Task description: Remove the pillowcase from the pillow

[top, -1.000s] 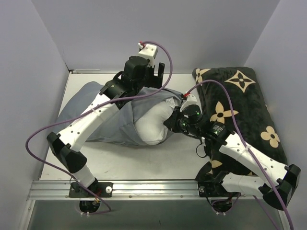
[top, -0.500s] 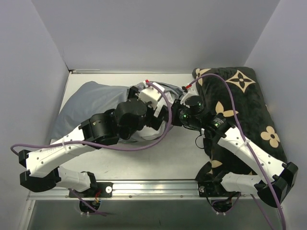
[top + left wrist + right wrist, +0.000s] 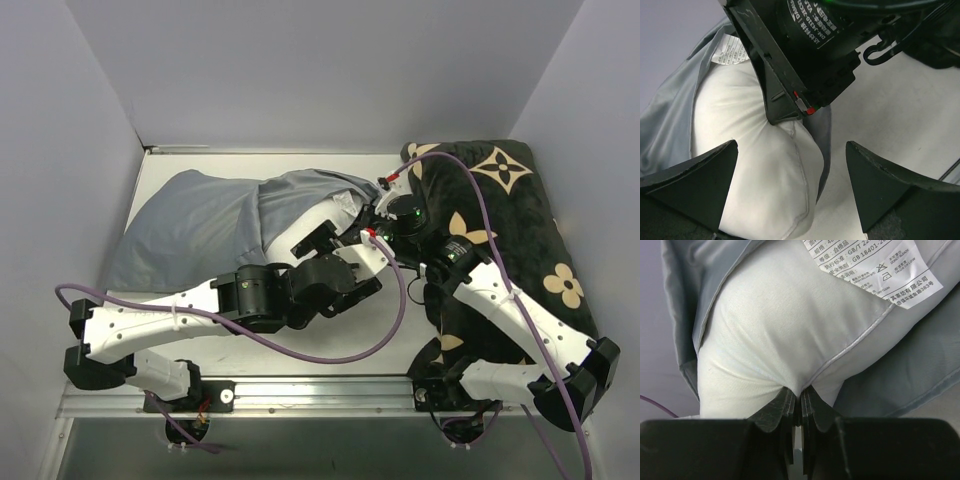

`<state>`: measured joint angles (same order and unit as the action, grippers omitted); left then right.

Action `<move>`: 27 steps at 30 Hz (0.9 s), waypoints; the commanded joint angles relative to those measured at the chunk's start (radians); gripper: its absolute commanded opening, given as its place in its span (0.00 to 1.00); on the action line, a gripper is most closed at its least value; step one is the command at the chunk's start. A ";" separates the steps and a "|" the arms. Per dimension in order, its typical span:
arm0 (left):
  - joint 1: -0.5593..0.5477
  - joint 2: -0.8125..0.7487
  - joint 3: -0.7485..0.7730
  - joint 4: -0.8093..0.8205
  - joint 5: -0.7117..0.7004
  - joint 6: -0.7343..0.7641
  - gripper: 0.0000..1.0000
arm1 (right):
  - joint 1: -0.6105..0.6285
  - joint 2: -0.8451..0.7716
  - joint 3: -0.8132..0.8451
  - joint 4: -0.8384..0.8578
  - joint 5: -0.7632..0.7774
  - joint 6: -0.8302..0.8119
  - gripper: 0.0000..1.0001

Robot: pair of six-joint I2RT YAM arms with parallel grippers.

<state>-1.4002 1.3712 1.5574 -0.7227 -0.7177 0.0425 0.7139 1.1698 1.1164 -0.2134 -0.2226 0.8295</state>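
The blue-grey pillowcase (image 3: 200,225) is lying wrinkled across the left half of the table (image 3: 330,345), still wrapping most of the pillow (image 3: 755,150), and its whole top is now showing, whereas 1 second ago the left arm was stretching over it toward the back wall. That arm is now lying low along the near side of the table, having swung down and forward through the last 2 earlier views. The left gripper (image 3: 790,150) is pointing at the bare white end of the pillow from the near side, its jaws spread wide on either side of that end and touching nothing. The white end is poking out of the pillowcase's open mouth near the middle of the table, with a printed care label (image 3: 880,270) on it. The right gripper (image 3: 800,395) is staying where it was, its jaws pressed together and pinching a fold of the pillow's white fabric at the corner. On the right, the black flowered cushion (image 3: 510,220) is resting unmoved under the right arm.
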 commanded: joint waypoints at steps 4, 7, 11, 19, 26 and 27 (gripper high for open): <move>-0.005 0.040 0.012 -0.018 -0.089 0.080 0.97 | -0.005 -0.032 0.082 0.095 -0.067 0.045 0.00; -0.005 0.060 -0.002 -0.035 -0.155 0.086 0.98 | -0.004 -0.045 0.086 0.095 -0.075 0.049 0.00; 0.000 0.094 -0.005 -0.049 -0.235 0.086 0.97 | -0.005 -0.064 0.086 0.095 -0.087 0.057 0.00; 0.055 0.059 -0.072 -0.008 -0.151 0.076 0.97 | -0.004 -0.117 0.068 0.095 -0.103 0.072 0.00; 0.113 0.049 -0.118 0.037 -0.161 0.056 0.95 | 0.016 -0.137 0.068 0.097 -0.110 0.080 0.00; 0.124 0.048 -0.120 0.043 -0.167 0.048 0.89 | 0.019 -0.139 0.066 0.098 -0.106 0.079 0.00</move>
<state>-1.3350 1.4376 1.4620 -0.6876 -0.8597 0.1150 0.7204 1.1015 1.1355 -0.2214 -0.2802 0.8761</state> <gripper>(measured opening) 0.926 0.071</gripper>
